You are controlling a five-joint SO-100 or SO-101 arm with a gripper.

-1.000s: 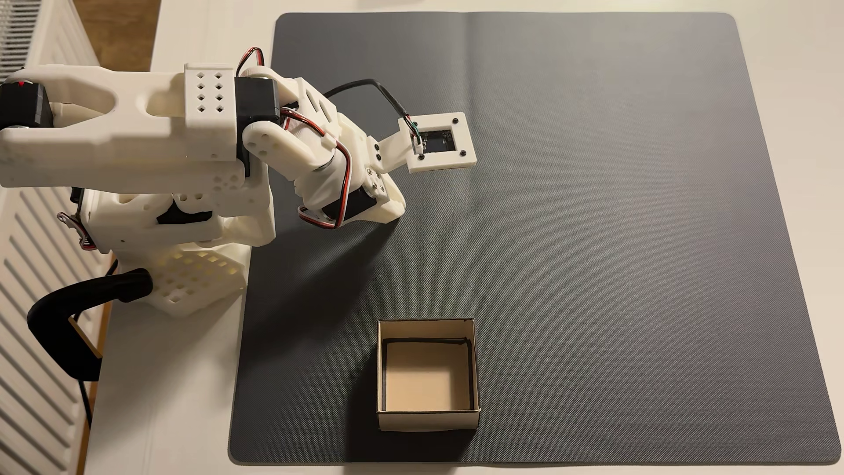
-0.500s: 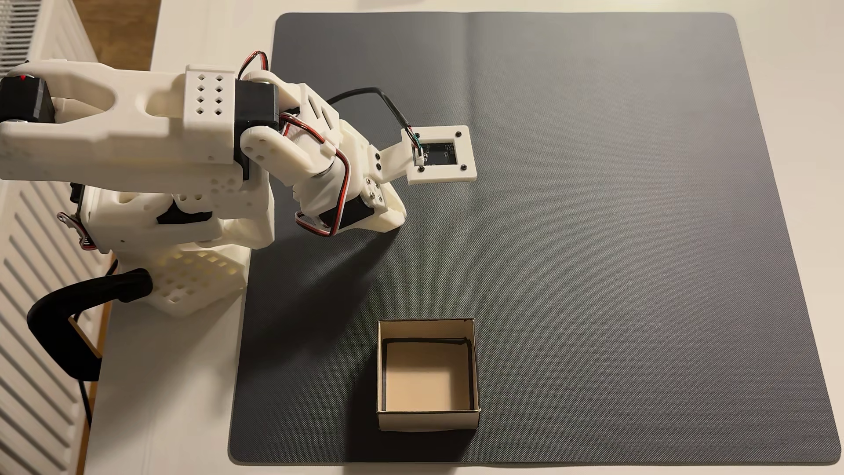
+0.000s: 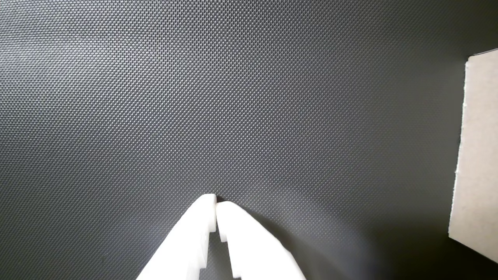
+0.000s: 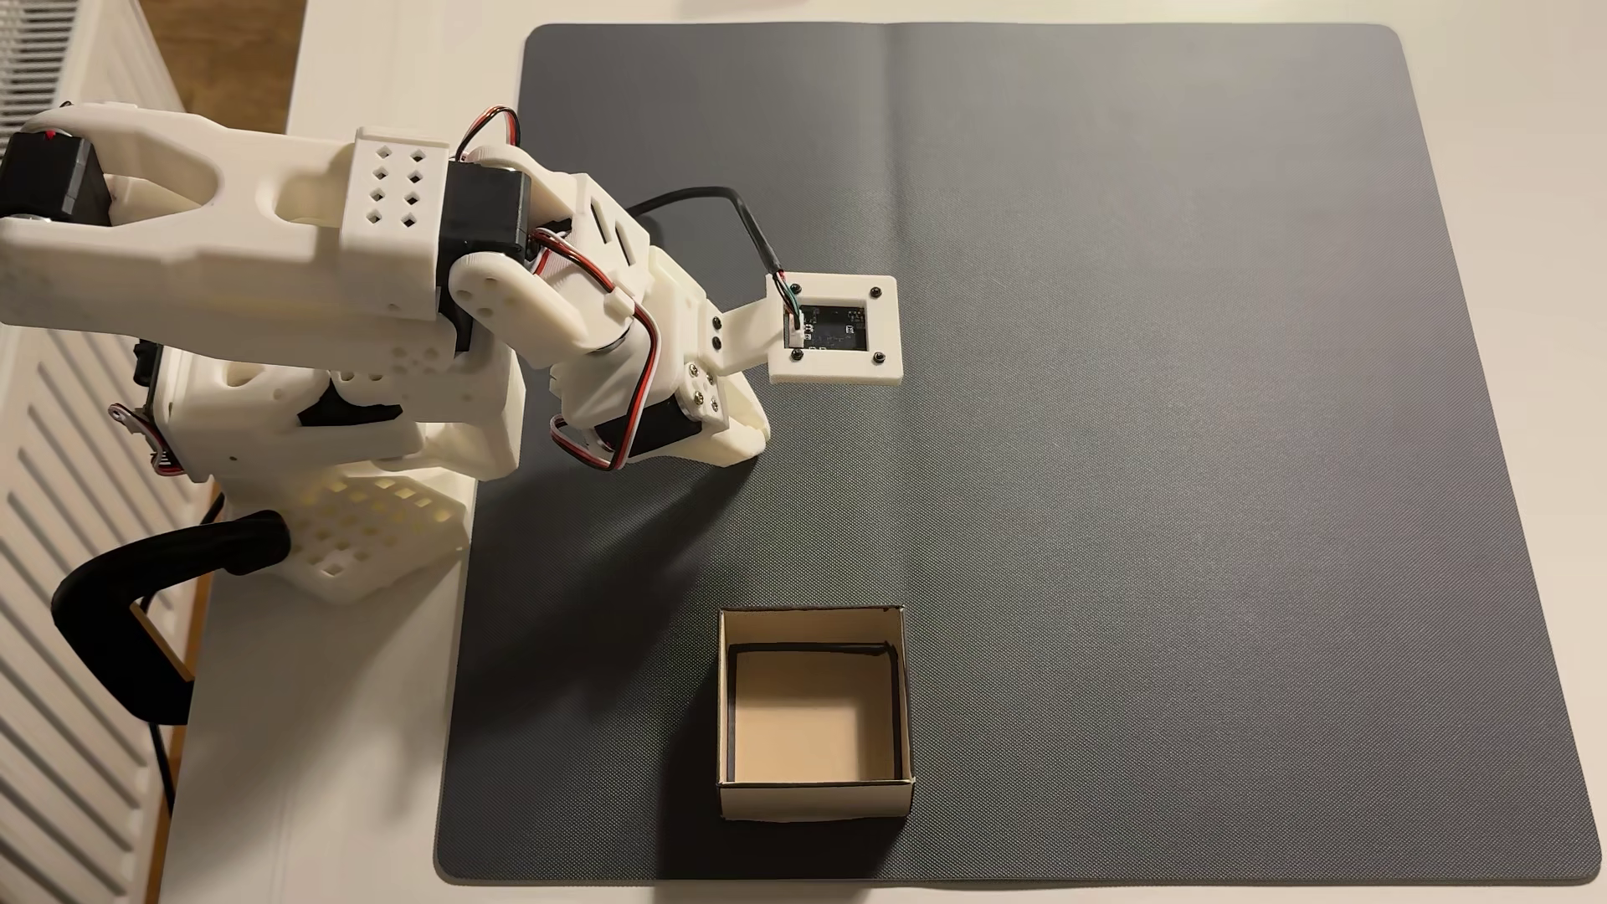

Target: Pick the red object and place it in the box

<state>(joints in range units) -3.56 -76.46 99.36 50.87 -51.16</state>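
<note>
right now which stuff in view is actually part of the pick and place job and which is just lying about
Part of the job:
- the box, open and with nothing in it
- the gripper, jaws closed, holding nothing

Just there:
- the dark mat
- the black clamp at the table edge
- the radiator

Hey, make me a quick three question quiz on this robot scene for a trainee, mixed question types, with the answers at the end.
1. True or false: in the wrist view, the white two-finger gripper has its fingertips closed together with nothing between them.
2. Multiple choice: in the fixed view, what lies inside the small square beige cardboard box? A) a red cylinder B) nothing, just its tan floor C) a circuit board
3. Fill in: the box stands on a dark grey textured ____.

Key: 1 true; 2 B; 3 mat.
</note>
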